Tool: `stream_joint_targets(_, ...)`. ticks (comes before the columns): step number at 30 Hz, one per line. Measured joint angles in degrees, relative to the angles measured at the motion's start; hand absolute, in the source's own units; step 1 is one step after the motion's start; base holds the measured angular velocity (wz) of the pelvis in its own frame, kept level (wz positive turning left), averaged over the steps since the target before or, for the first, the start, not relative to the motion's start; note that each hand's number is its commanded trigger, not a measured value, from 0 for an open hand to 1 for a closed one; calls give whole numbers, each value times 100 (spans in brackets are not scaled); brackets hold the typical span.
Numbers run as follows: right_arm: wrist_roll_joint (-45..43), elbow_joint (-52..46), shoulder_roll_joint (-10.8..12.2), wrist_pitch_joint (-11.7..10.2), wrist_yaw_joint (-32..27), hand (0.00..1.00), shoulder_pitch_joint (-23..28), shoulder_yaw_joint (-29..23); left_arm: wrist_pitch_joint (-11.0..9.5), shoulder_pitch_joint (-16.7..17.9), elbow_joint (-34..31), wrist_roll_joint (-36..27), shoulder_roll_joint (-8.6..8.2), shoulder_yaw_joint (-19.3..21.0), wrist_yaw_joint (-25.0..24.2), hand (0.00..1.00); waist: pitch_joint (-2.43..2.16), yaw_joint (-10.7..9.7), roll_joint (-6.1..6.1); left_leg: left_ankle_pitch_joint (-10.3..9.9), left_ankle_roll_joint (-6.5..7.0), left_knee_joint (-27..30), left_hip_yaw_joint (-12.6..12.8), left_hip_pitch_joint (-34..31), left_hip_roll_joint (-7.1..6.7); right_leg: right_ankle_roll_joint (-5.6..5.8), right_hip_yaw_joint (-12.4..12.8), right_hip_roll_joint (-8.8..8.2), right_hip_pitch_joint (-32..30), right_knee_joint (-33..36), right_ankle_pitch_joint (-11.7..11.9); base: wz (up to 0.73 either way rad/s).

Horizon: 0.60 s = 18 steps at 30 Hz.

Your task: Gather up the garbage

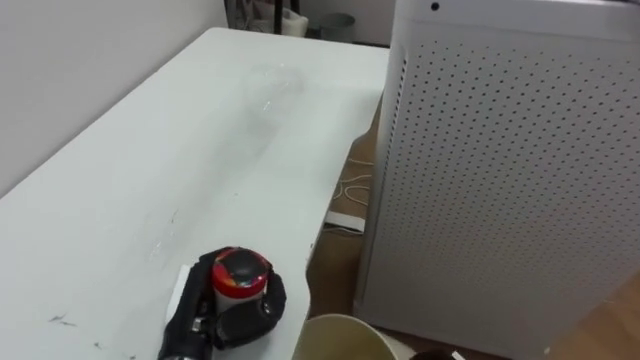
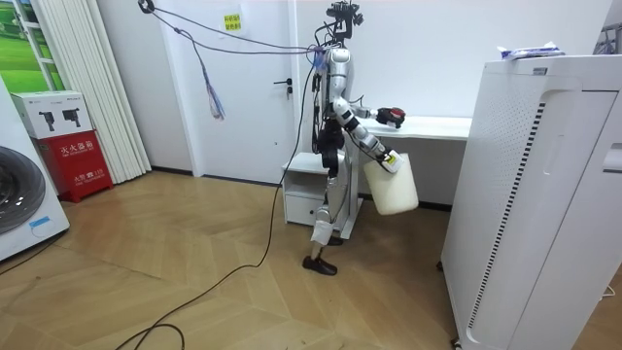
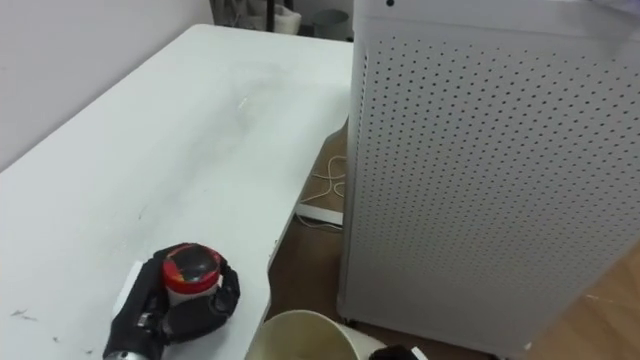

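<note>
1. Garbage, a small round container with a red cap [image 1: 238, 271], is being held up above the white tabletop [image 1: 200, 130], close to its near right-hand edge.
2. Reaching in from the lower left, the black left robot hand [image 1: 232, 322] is wrapping its fingers [image 1: 274, 296] round the sides of the container, with the red cap showing above them.
3. A cream plastic bucket [image 2: 394, 190] is hanging beside the tabletop's edge, just below and to the right of the container in the eye views, with its open mouth facing up.
4. In the room view the right robot hand [image 2: 387, 161] is meeting the top of the bucket; whether it is gripping tightly or loosely, I cannot tell.
5. The robot is standing upright at the end of the tabletop, next to a low white drawer unit [image 2: 306, 190].
6. A tall white cabinet with a perforated side panel [image 1: 510, 170] is standing on the wooden floor [image 2: 194, 253] to the right of the tabletop.
7. A white cable [image 1: 350, 190] is lying on the floor between the cabinet and the tabletop.
</note>
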Motion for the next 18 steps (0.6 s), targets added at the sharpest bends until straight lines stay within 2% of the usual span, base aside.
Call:
stream_joint_targets(4, 0, -115, -35, 0, 4, 100, -59, 0, 11, -48, -207, -158, -1, -51, -441, 100, 0, -24, 1, 0, 0, 6, 4, 1, 2, 0, -5, 0, 3, -4, 0, -1)
stream_joint_targets(9, 2, -116, -82, 0, -30, 100, -242, 1, 91, -162, -296, -194, 77, -245, -985, 100, 31, -146, 48, 0, 0, 11, 36, -4, 4, 0, 34, 2, -15, -8, 0, -3)
stream_joint_targets(18, 33, -147, -273, 0, -219, 100, -273, 0, 95, -162, -598, -396, 115, -286, -1490, 100, 35, -174, 58, 0, 0, 4, 198, 0, 16, 0, 199, 1, -103, 0, 0, -11)
